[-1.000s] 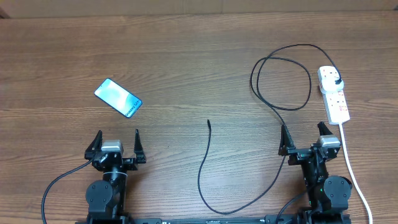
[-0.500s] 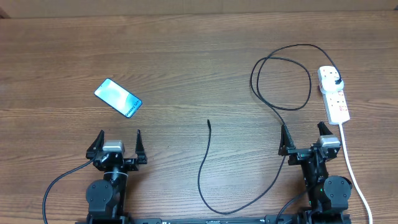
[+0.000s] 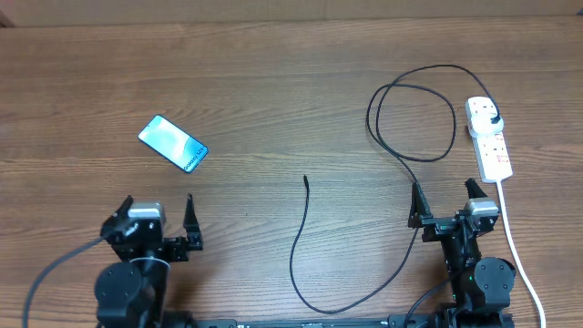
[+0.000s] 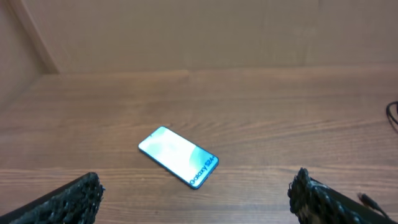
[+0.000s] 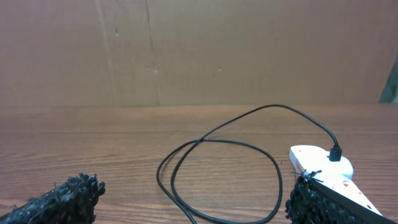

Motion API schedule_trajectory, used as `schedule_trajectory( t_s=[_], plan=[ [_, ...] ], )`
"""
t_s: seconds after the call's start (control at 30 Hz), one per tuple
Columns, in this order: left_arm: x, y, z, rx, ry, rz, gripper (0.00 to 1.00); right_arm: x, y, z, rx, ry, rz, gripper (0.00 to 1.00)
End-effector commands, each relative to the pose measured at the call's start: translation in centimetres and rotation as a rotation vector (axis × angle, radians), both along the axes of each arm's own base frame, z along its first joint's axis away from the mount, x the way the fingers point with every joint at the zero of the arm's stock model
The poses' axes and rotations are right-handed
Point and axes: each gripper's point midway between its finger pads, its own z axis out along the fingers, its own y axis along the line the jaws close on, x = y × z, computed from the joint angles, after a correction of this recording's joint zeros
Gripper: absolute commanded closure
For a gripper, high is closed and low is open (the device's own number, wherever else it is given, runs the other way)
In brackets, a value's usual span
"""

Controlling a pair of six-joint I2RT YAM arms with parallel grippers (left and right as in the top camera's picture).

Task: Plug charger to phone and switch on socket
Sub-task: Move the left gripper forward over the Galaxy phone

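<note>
Phone (image 3: 173, 144) lies lit, screen up, at 10 o'clock on table (image 3: 273, 73). Socket (image 3: 490, 146) at 3 o'clock, charger (image 3: 292, 255) plugged into far end; cable loops toward 6 o'clock, tip loose mid-table. Left hand (image 3: 157, 202) at 7 o'clock, right hand (image 3: 444, 187) at 5 o'clock: both wide open, empty.

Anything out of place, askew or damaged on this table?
Nothing damaged or spilled. The phone lies diagonally at the left, screen lit. The charger cable loops loosely, its free tip resting mid-table apart from the phone, its plug in the power strip.
</note>
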Motion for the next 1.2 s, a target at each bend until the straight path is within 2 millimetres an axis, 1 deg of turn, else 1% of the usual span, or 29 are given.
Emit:
schedule_trajectory(
  t_s=[0.0, 0.1, 0.27, 0.37, 0.43, 0.57, 0.73, 0.83, 0.97, 1.17],
  plan=[
    [0.6, 0.5, 2.0, 0.003, 0.057, 0.032, 0.00, 0.0, -0.1, -0.3, 0.002, -0.001, -0.008, 0.00],
    [1.5, 0.5, 2.9, -0.027, 0.133, 0.043, 0.00, 0.0, -0.1, -0.2, 0.002, -0.001, -0.008, 0.00],
    [3.8, 0.4, 4.4, -0.071, 0.268, 0.062, 0.01, 0.0, -0.1, -0.3, 0.002, 0.000, -0.008, 0.00],
    [5.2, 0.4, 4.5, -0.074, 0.375, 0.073, 0.00, 0.0, -0.1, -0.3, 0.002, 0.000, -0.008, 0.00],
    [6.2, 0.3, 4.1, -0.088, 0.497, 0.089, 0.01, 0.0, -0.1, -0.2, 0.002, -0.001, -0.008, 0.00],
    [7.0, -0.1, 2.4, -0.085, 0.712, 0.080, 0.00, 0.0, -0.1, -0.2, 0.002, -0.001, -0.008, 0.00],
    [7.6, -1.2, -0.7, -0.105, 0.951, 0.033, 0.00, 0.0, -0.1, -0.2, 0.002, -0.001, -0.008, 0.00],
    [8.2, -1.9, -2.8, -0.143, 1.034, 0.021, 0.00, 0.0, -0.1, -0.3, 0.002, 0.000, -0.008, 0.00],
    [9.1, -4.2, -5.2, -0.242, 1.124, -0.066, 0.01, 0.0, -0.1, -0.2, 0.002, -0.001, -0.008, 0.00],
    [9.7, -5.6, -8.2, -0.315, 1.237, -0.108, 0.01, 0.0, -0.1, -0.3, 0.002, 0.000, -0.008, 0.00]
  ],
)
